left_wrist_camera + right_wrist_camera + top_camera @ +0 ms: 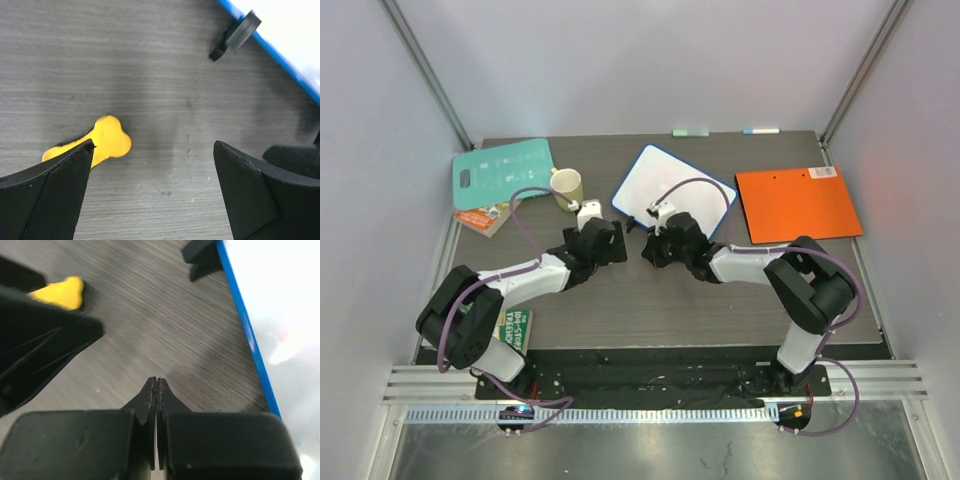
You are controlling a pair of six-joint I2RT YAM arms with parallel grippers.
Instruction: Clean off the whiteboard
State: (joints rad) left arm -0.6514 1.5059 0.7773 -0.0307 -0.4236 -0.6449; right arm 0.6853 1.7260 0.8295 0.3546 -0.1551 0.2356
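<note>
The whiteboard [673, 190], white with a thin blue frame, lies tilted at the back middle of the table. Its blue edge [280, 52] and a black foot [235, 36] show in the left wrist view. It also fills the right side of the right wrist view [285, 315]. My left gripper [620, 243] is open and empty just above the table [154, 147]. A yellow bone-shaped piece [102, 142] lies by its left finger and also shows in the right wrist view [61, 293]. My right gripper [648, 250] is shut on nothing [156, 381], near the board's near-left edge, facing the left gripper.
A teal cutting board [503, 172] lies at the back left on a book [490, 217], with a cream mug [567, 187] beside it. An orange folder [796, 203] lies at the back right. A green book [513, 328] lies by the left arm's base.
</note>
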